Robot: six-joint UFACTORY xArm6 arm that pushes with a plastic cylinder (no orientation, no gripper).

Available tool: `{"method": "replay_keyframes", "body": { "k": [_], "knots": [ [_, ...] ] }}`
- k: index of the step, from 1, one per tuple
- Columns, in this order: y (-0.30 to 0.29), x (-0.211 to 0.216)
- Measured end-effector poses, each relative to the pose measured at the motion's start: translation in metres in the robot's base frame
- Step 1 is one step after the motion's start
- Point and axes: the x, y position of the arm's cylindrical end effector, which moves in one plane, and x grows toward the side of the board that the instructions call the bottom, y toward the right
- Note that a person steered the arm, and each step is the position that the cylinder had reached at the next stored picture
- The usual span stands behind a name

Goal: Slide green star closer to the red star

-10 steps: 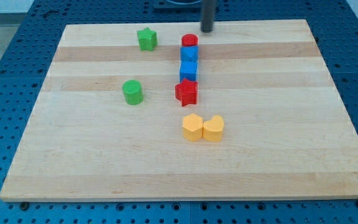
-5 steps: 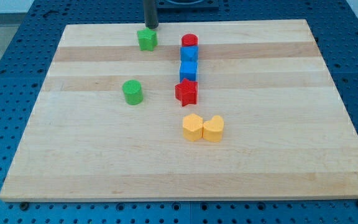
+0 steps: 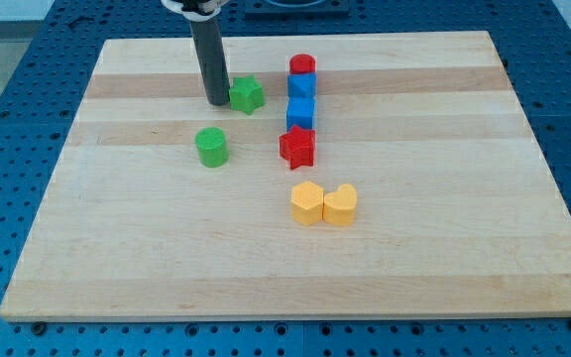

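Observation:
The green star (image 3: 248,95) lies on the wooden board (image 3: 444,198), towards the view's top left of centre. The red star (image 3: 297,147) lies below and to the right of it, at the foot of a column of blocks. My tip (image 3: 216,101) stands right against the green star's left side. The dark rod rises from it to the view's top.
A red cylinder (image 3: 303,66) and two blue blocks (image 3: 301,86) (image 3: 300,111) stand in a column above the red star. A green cylinder (image 3: 211,147) lies left of the red star. A yellow hexagon block (image 3: 307,203) and a yellow heart (image 3: 341,205) lie below.
My tip moved from the view's top right across to the green star, then down its left side. The green star slid down and right, closer to the blue blocks.

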Motion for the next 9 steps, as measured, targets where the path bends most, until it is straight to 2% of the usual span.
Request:
{"method": "replay_keyframes", "body": {
  "k": [1, 2, 3, 5, 7, 8, 9],
  "knots": [
    [-0.007, -0.064],
    [-0.007, -0.085],
    [-0.007, -0.085],
    [0.017, -0.028],
    [0.02, -0.023],
    [0.02, 0.016],
    [0.02, 0.018]
  ]
}}
